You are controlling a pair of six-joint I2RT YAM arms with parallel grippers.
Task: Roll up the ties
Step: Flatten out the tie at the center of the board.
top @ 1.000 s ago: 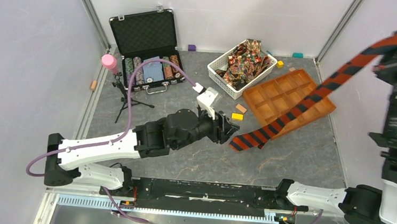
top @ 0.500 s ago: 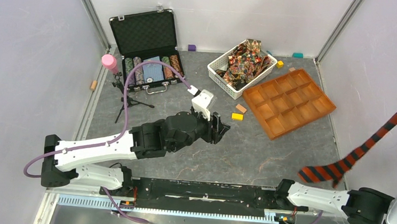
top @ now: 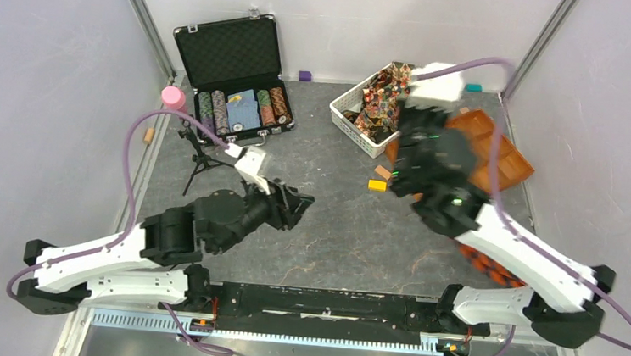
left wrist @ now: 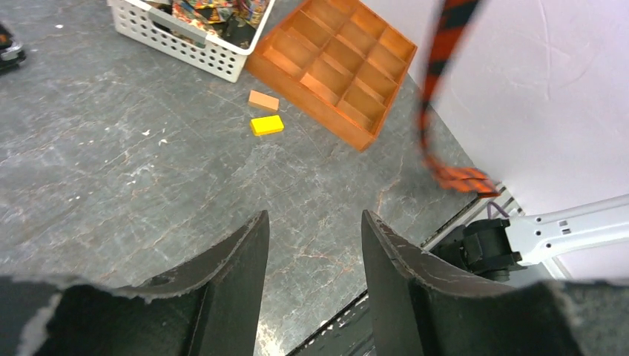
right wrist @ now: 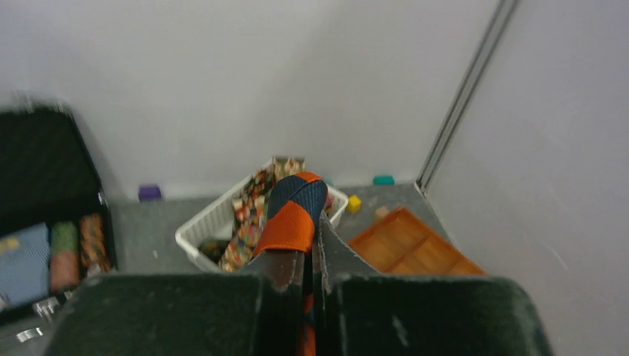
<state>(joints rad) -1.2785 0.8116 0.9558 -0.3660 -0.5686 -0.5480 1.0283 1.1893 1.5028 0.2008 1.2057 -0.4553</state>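
An orange-and-dark striped tie (right wrist: pixel 293 222) is pinched in my right gripper (right wrist: pixel 311 222), its end folded over one finger. The gripper is raised high and faces the back wall above the basket. In the left wrist view the tie (left wrist: pixel 434 81) hangs down to the table's near right edge. Its lower end (top: pixel 484 261) shows beside the right arm. More ties (top: pixel 382 94) with busy red and gold patterns fill the white basket (top: pixel 355 117). My left gripper (top: pixel 300 202) hovers open over the bare table middle (left wrist: pixel 315 215), nothing between its fingers.
An orange compartment tray (top: pixel 509 163) lies at the back right, partly under the right arm. A yellow block (top: pixel 377 185) and a tan block (left wrist: pixel 263 100) lie near it. An open black case (top: pixel 235 78) with poker chips stands at the back left, a pink-topped tripod (top: pixel 174 99) beside it.
The right arm has swung from the far right to above the tray and basket, carrying the striped tie. The left arm has drawn back towards the near left.
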